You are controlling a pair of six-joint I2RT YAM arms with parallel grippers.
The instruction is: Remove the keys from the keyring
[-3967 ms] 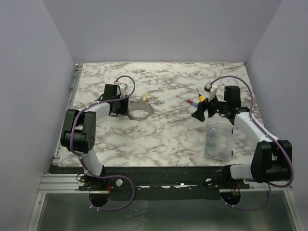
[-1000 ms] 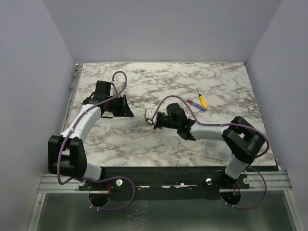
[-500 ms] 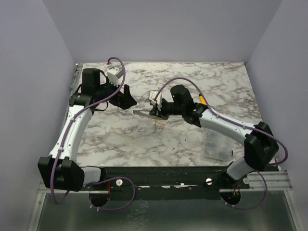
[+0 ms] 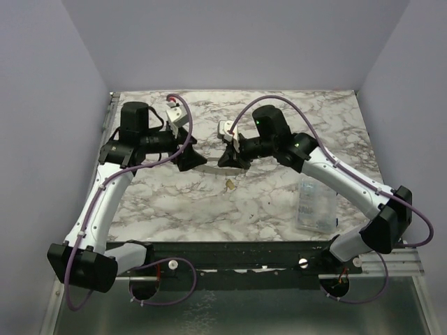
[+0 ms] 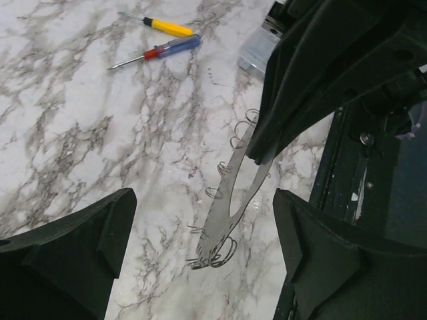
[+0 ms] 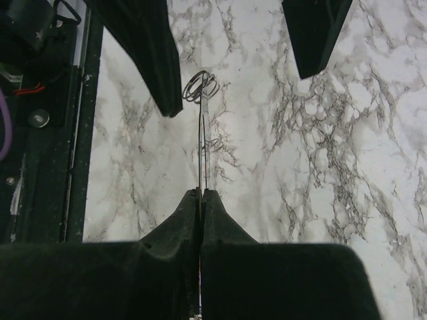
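Right claw (image 6: pixel 201 193) clenching keyring (image 5: pixel 215 230) edge-on. Left claw (image 5: pixel 201 207) gaping, straddling ring's free end. Key (image 4: pixel 230 184) hanging from ring. Risk: thin ring twisting, slipping from pinch if left claw closing off-centre.

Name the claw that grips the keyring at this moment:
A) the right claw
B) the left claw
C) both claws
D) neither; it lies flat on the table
A: in the right wrist view the right claw is pinched shut on one end of the keyring, while the left claw stands open, its fingers spread either side of the other end.
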